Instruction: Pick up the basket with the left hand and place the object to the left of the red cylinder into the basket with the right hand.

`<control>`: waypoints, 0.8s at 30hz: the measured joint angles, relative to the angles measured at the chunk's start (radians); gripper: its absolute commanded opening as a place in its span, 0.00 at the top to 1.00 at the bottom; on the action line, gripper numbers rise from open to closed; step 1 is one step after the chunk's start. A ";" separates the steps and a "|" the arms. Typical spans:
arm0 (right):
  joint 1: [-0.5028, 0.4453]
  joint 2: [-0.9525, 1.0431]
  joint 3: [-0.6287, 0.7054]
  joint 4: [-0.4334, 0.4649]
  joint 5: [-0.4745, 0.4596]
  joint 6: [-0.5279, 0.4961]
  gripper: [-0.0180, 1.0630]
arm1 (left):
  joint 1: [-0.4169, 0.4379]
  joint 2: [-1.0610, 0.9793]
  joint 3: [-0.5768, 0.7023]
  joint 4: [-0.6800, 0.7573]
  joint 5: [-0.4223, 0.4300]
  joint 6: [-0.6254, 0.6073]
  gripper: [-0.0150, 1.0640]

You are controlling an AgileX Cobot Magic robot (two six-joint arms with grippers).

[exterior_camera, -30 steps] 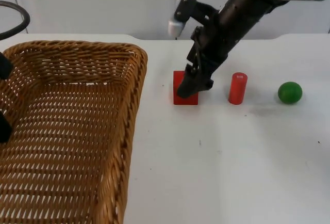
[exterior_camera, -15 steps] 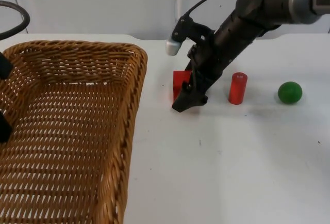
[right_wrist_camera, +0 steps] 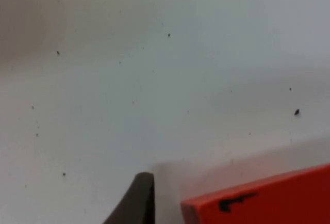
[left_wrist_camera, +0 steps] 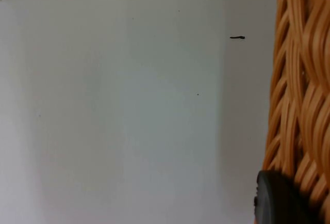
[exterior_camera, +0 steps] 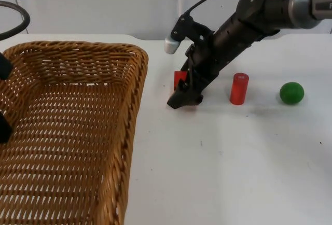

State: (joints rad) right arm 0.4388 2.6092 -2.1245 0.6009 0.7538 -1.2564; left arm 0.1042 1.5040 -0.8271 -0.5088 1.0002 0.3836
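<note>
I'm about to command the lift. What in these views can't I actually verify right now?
- Top view: the right gripper and its arm hide most of the red block; whether the fingers clamp it cannot be told.
- Right wrist view: the red block is cut off by the frame edge.
- Top view: the basket runs off the frame, so the left gripper's hold on its rim is unseen.
</note>
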 measured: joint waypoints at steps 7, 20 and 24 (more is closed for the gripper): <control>0.000 0.002 0.000 -0.018 0.004 0.000 0.48 | 0.000 0.000 0.000 0.000 0.000 0.000 0.99; 0.002 -0.077 -0.002 -0.089 0.103 0.020 0.98 | 0.000 0.000 0.000 0.000 -0.019 0.000 0.99; 0.002 -0.152 -0.002 -0.116 0.150 0.071 0.98 | 0.000 0.000 0.000 0.000 -0.021 0.000 0.99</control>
State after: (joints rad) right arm 0.4408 2.4573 -2.1264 0.4845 0.9035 -1.1858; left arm 0.1042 1.5040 -0.8271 -0.5088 0.9795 0.3836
